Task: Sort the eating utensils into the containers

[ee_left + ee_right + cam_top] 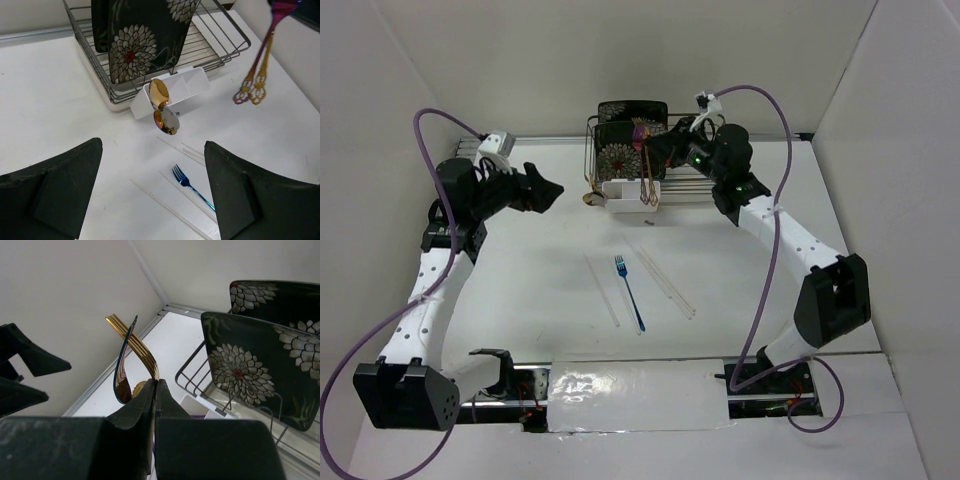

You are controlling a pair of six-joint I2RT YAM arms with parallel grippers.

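Observation:
My right gripper (658, 150) is shut on a pink-purple fork and a gold fork. They hang handles down above the small white tub (628, 196). In the right wrist view the closed jaws (155, 385) pinch both forks below their tines. My left gripper (548, 190) is open and empty, left of the tub. Its view (152, 200) shows the tub (192, 85), a gold spoon (159, 92) leaning in it, another spoon (166, 121) in front, and the hanging handles (257, 75). A blue fork (628, 290) and pale chopsticks (601, 290) lie on the table.
A dark wire rack (592, 150) holds black floral plates (620, 150) right behind the tub; both show in the right wrist view, the rack (192, 372) and a plate (245, 370). More chopsticks (667, 282) lie right of the fork. White walls enclose the table.

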